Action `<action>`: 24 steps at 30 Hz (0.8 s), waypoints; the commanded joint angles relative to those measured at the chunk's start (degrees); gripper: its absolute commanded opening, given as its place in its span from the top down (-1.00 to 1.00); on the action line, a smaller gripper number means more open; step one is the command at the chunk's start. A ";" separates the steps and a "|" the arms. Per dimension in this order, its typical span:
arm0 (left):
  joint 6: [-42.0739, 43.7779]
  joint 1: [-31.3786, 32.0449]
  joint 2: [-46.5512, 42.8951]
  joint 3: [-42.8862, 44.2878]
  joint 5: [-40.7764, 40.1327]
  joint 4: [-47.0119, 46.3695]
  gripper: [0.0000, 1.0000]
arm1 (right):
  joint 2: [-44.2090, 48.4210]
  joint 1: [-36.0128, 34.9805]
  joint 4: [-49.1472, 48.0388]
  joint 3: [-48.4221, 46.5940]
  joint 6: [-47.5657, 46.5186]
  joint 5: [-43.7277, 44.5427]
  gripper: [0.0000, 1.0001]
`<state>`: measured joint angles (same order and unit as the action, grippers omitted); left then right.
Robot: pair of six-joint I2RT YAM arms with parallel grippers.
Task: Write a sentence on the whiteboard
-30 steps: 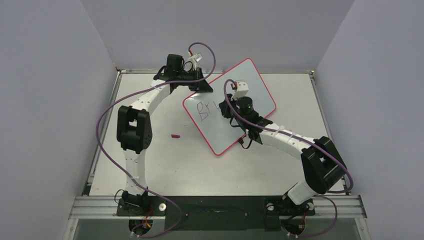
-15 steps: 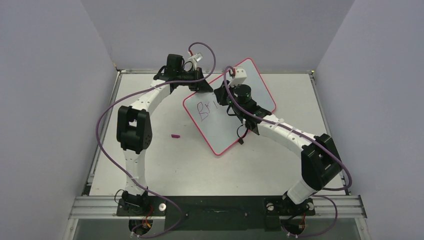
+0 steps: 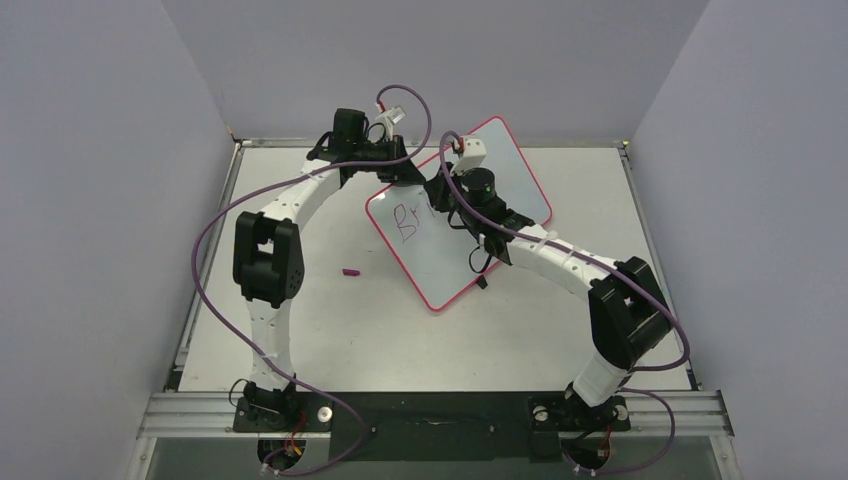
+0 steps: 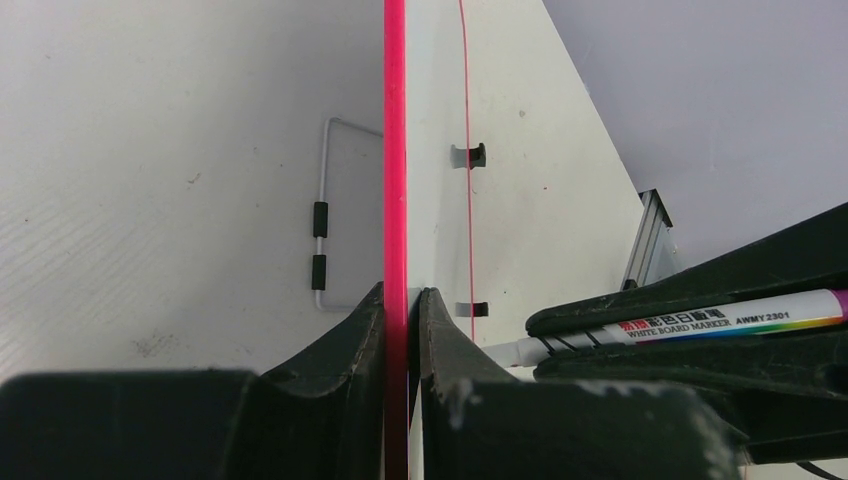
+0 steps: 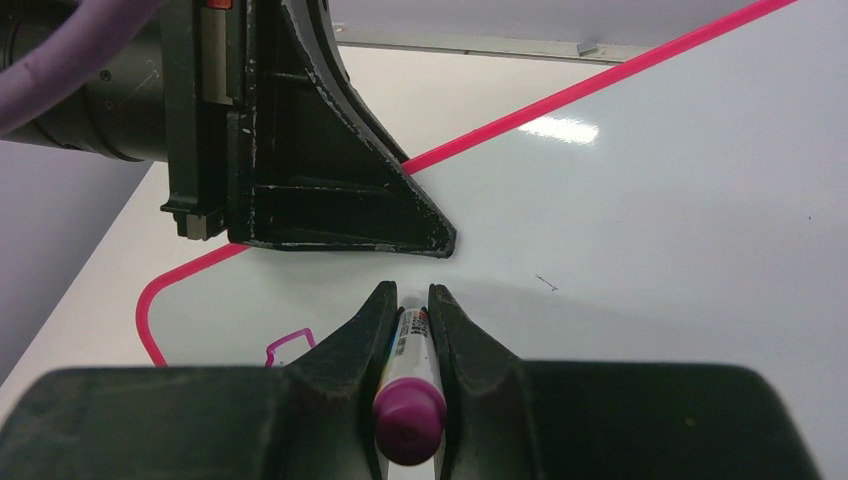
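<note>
A white table [image 3: 300, 330] enclosed by pale walls is seen from above, with two white-and-black robot arms bolted at its near edge. At the left, the left arm [image 3: 268, 255] is curved from its base toward the far side of the table. A small magenta object [image 3: 351, 271] is seen lying alone on the table, to the right of this arm and just left of the board.

Farther right, near the far edge, the left fingers [image 3: 402, 175] are closed tight on the pink-red frame of the whiteboard [image 3: 440, 265]; in the left wrist view the thin frame is seen pinched between both fingers.

The whiteboard is placed at the far middle of the table, turned diagonally, one corner pointing near and one pointing far. It is lifted at the held edge.

Of the sentence [image 3: 405, 220], only the magenta letters "Br" and an upright stroke after them are seen, written at the left part of the board.

Just right of the letters, the right fingers [image 3: 438, 195] are held over the board and closed on a marker [image 5: 408, 400], its purple end facing the right wrist camera. The tip is hidden.

At the right, the right arm [image 3: 560, 262] is stretched from its base across the board.
</note>
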<state>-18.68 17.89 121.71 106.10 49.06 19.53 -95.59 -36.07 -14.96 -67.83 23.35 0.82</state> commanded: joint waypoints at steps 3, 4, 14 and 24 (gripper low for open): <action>5.69 1.80 -2.59 0.52 -0.19 -0.13 1.00 | -0.29 1.26 -2.17 0.02 0.92 -0.38 1.00; 5.68 1.80 -2.56 0.58 -0.19 -0.16 1.00 | 0.03 1.33 -2.29 0.19 1.13 -1.21 1.00; 5.60 1.89 -2.60 0.55 -0.18 -0.14 1.00 | 5.42 1.57 -2.64 1.15 2.48 -3.57 1.00; 5.42 1.89 -2.71 0.45 -0.09 -0.43 1.00 | 7.56 3.87 -1.49 4.36 2.10 -1.64 1.00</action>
<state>-18.65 17.98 121.51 106.10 49.15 19.55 -89.97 -33.47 -14.90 -64.49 25.15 -1.72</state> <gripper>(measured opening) 0.080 0.108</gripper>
